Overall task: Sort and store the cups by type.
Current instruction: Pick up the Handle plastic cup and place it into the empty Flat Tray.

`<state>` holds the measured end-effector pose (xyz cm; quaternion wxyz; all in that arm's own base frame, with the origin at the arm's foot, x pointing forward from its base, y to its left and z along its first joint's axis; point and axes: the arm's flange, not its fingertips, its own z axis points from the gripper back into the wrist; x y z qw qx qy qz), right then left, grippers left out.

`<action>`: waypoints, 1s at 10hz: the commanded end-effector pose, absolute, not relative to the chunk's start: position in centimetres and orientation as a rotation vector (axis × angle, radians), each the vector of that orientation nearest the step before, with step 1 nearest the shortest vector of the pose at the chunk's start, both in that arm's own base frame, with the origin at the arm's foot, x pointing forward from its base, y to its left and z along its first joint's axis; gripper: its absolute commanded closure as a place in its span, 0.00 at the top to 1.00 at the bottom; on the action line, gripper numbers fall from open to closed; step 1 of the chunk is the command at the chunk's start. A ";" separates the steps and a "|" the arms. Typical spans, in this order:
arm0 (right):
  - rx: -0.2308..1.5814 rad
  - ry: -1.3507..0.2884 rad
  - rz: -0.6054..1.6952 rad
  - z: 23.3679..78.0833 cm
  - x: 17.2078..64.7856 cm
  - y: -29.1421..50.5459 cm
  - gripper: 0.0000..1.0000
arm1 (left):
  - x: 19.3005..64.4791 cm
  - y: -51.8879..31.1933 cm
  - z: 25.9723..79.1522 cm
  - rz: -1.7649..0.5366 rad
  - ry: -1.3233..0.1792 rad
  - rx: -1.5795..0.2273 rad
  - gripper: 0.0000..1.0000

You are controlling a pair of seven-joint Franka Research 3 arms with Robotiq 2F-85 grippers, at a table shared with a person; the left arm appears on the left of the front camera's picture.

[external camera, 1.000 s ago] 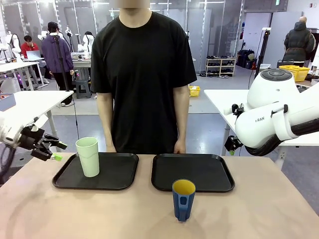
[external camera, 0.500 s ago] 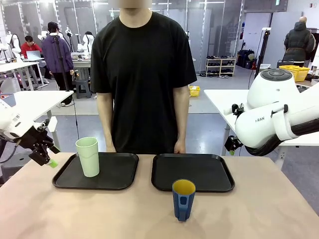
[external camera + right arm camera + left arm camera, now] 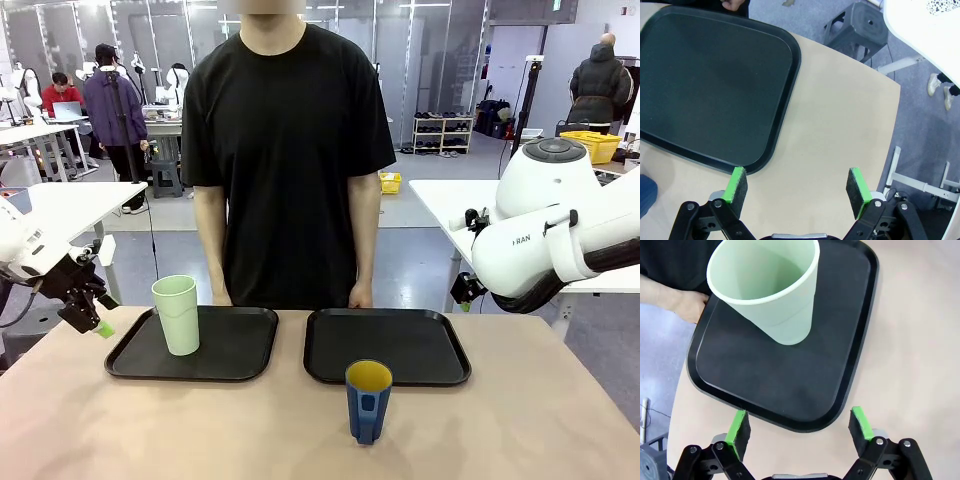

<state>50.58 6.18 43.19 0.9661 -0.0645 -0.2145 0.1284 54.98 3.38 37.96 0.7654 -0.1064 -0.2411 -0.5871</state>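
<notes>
The left gripper (image 3: 799, 426) hangs over the desk's (image 3: 200, 430) far left corner with its jaws spread wide and nothing between them. Just past its fingertips lies the left tray's (image 3: 790, 385) short edge. The pale mint-green tumbler (image 3: 770, 290) stands upright on that tray, toward its left end. The right gripper (image 3: 797, 187) is also wide open and empty, above bare desk beside the right tray's (image 3: 705, 85) right edge. The dark blue mug (image 3: 368, 400) with its yellow inside stands upright on the desk itself, just in front of the right tray's near edge. A person (image 3: 288, 150) stands at the desk's far edge.
</notes>
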 end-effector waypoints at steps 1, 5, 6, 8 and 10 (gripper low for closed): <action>-0.130 -0.442 0.262 43.1 50.5 6.2 1.00 | 55.3 3.7 37.9 -1.293 -0.553 -0.259 1.00; -0.130 -0.442 0.262 43.1 50.5 6.2 1.00 | 55.3 3.7 37.9 -1.293 -0.553 -0.259 1.00; -0.130 -0.442 0.262 43.1 50.5 6.2 1.00 | 55.3 3.7 37.9 -1.293 -0.553 -0.259 1.00; -0.130 -0.442 0.262 43.1 50.5 6.2 1.00 | 55.3 3.7 37.9 -1.293 -0.553 -0.259 1.00; -0.130 -0.442 0.262 43.1 50.5 6.2 1.00 | 55.3 3.7 37.9 -1.293 -0.553 -0.259 1.00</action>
